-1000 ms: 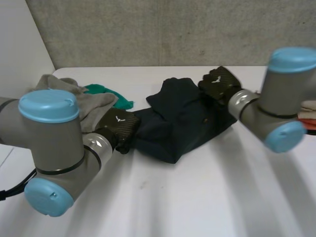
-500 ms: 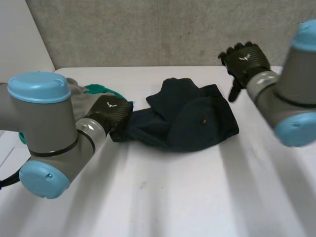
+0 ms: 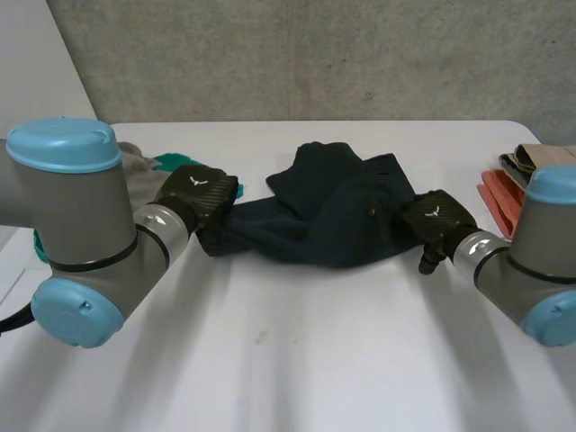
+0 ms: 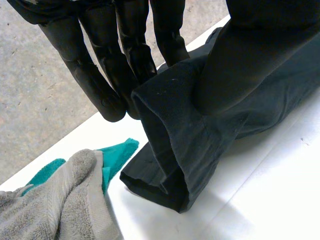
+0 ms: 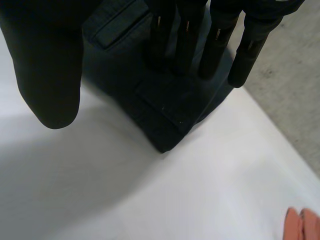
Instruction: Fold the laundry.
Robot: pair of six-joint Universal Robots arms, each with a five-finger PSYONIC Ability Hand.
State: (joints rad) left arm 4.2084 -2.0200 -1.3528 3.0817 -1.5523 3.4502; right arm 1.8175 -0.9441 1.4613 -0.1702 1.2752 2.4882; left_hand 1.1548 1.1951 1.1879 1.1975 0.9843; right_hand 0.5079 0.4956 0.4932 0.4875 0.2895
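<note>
Your left hand is grasping the left end of the crumpled dark navy cloth garment, pinching it between thumb and fingers. Your right hand is released, its straight fingers resting on the garment's right corner. The garment lies mid-counter.

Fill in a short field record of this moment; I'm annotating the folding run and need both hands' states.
garment: navy garment, bunched, not neatly folded, mid-table
left hand: left hand pinches the garment's end nearest the grey towel, thumb against straight fingers
right hand: right hand open, straight fingers at the garment's opposite corner
by left arm: grey towel lying partly on a teal cloth
by right arm: salmon cloth, folded
surface: white table
</note>
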